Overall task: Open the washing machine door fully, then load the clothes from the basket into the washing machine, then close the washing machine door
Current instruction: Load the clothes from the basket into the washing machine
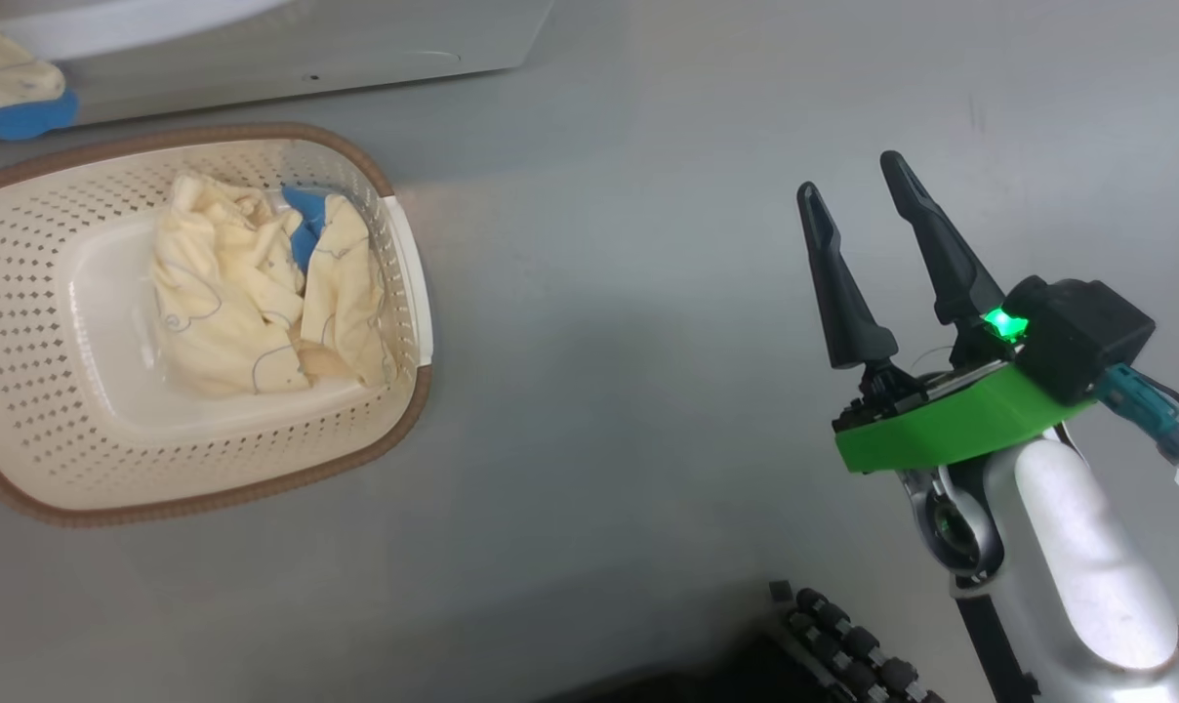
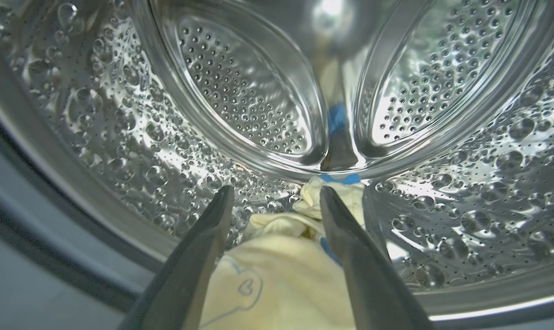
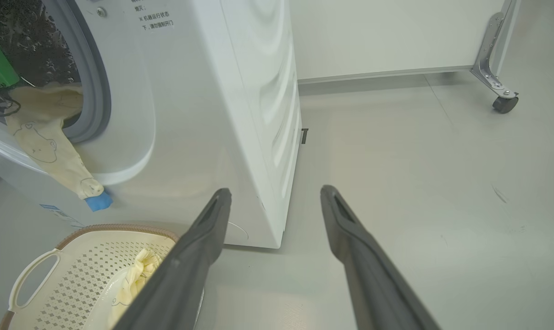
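The cream-white basket (image 1: 209, 130) with its brown rim sits on the floor at the left, holding cream-yellow clothes (image 1: 238, 303) with a blue patch. My left gripper (image 2: 275, 189) is inside the washing machine's steel drum (image 2: 240, 91), open, with a cream garment (image 2: 277, 275) lying under and between its fingers. Part of that garment (image 3: 47, 146) hangs out over the grey gasket, its blue cuff low on the washing machine (image 3: 203, 114) front. My right gripper (image 1: 850, 176) hovers open and empty over bare floor, right of the basket. The door is out of view.
Grey floor (image 1: 629, 391) stretches between the basket and my right arm. A white panel on a caster wheel (image 3: 504, 103) stands at the far right of the washer. My dark base (image 1: 843, 654) shows at the bottom edge of the head view.
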Robot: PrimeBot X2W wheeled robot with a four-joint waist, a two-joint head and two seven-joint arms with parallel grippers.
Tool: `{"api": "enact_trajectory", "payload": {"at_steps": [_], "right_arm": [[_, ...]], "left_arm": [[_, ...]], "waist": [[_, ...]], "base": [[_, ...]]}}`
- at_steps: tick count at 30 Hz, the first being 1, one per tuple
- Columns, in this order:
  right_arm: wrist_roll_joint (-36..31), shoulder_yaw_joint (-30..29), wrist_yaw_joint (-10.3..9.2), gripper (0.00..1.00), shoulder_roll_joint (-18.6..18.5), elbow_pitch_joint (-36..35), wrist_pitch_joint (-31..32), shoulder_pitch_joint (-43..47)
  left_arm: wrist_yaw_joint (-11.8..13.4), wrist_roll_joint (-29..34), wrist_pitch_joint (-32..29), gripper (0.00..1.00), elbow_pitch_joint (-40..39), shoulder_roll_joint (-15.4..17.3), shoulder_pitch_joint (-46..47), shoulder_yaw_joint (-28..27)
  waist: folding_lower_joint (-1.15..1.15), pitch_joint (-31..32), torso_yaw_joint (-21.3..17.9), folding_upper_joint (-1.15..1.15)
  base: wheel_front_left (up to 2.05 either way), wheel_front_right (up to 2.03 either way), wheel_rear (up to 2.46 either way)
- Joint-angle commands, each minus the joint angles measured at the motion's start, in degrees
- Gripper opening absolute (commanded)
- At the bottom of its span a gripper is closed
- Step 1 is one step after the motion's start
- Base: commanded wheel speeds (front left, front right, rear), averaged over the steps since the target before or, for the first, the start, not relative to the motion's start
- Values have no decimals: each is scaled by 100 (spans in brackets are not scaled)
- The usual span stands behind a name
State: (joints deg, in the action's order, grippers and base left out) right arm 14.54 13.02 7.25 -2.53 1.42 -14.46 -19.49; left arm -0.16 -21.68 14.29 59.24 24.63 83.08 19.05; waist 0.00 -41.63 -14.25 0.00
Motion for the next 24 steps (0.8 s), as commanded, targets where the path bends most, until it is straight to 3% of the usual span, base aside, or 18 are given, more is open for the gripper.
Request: {"api": "enact_trajectory", "payload": {"at_steps": [1, 7, 24], "right_arm": [[-41, 44, 24, 100, -34, -128, -53, 29], [-77, -9, 24, 100, -34, -95, -53, 50], [-514, -536, 24, 100, -34, 64, -53, 483]], "left_arm": [[111, 17, 61, 100, -242, 211, -170, -84], [352, 35, 68, 100, -888, 136, -852, -184], [1433, 156, 70, 100, -4965, -324, -4938, -954]], "waist": [[0, 80, 72, 0], [0, 289, 173, 0], [0, 1505, 473, 0]], "base": [[0, 0, 0], [0, 0, 0], [0, 0, 0]]}}
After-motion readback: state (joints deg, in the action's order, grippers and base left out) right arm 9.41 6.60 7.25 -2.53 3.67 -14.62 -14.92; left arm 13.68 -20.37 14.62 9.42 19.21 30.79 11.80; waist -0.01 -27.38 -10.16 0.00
